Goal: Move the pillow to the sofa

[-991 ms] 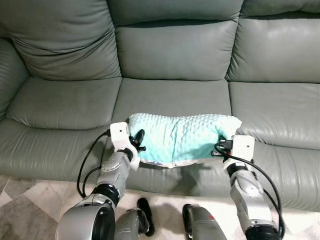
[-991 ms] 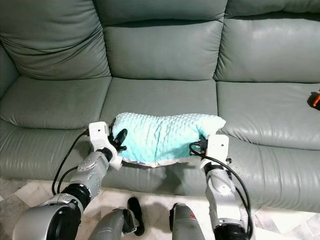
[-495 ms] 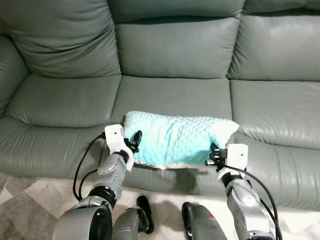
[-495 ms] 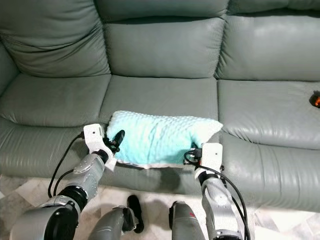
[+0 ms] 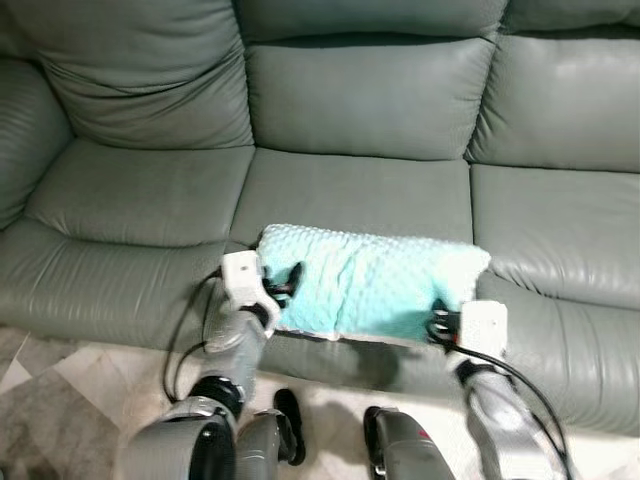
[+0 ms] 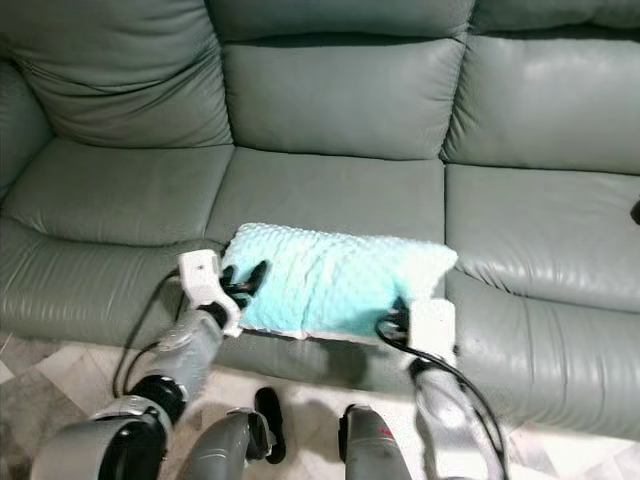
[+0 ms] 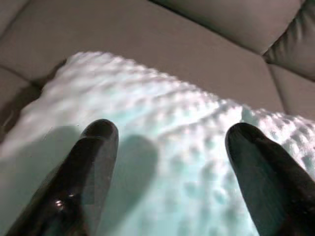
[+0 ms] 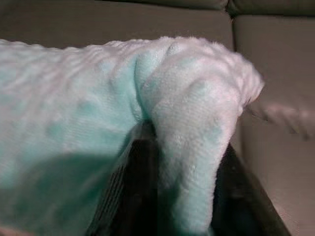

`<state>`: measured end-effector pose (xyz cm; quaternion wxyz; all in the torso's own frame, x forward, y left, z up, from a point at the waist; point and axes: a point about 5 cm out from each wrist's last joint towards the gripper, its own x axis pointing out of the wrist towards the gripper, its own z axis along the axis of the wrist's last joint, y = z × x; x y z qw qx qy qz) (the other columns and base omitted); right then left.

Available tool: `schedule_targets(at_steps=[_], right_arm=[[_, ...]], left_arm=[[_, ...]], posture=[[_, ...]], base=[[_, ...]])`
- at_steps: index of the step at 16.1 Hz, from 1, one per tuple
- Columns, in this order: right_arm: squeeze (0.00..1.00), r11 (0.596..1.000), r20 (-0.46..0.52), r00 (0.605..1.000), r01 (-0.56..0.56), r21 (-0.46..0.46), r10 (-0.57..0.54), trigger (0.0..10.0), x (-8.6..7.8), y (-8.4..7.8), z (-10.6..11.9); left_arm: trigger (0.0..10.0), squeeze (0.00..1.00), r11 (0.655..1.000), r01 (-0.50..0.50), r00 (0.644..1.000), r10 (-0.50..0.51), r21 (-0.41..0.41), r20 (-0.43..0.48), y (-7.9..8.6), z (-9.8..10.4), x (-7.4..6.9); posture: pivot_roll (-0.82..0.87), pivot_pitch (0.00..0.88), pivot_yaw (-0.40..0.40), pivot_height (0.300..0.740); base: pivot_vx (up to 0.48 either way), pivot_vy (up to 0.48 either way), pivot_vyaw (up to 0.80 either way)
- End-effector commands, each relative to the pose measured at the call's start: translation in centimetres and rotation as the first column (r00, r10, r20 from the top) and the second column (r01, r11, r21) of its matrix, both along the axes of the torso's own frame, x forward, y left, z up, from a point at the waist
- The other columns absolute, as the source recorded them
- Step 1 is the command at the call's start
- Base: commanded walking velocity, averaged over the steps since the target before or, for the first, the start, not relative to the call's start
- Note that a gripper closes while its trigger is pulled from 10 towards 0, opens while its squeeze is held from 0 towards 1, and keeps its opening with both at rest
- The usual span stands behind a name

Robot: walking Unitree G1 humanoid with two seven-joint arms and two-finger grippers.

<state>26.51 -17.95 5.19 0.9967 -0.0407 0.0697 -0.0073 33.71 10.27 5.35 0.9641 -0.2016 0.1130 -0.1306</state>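
Pillow (image 5: 375,285): mint, dotted, lying on the grey sofa (image 5: 350,190) front edge.
Left gripper (image 7: 167,147): fingers spread, resting against pillow.
Right gripper (image 8: 179,191): clenched on pillow corner.

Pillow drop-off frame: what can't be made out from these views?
- Underside of the pillow: hidden by its own bulk, so contact with the sofa seat is unclear.
- Right tool: its fingers are wrapped in the pillow corner.
- Right forearm: blurred in the eye views.
- Dark object at the right eye view's right edge: cut off.

Pale marbled floor tiles (image 5: 60,390) lie in the foreground.
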Motion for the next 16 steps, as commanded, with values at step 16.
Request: schedule_targets(at_steps=[16], right_arm=[[1.00,0.980,-0.163,0.984,0.038,-0.196,-0.070,10.0,-1.5,-3.4,-1.0]], left_arm=[[10.0,1.00,0.944,-0.161,0.979,0.190,0.287,-0.076,7.3,-2.3,-1.7]], posture=[[-0.22,0.152,0.102,0.740]], base=[[0.000,0.000,0.00]])
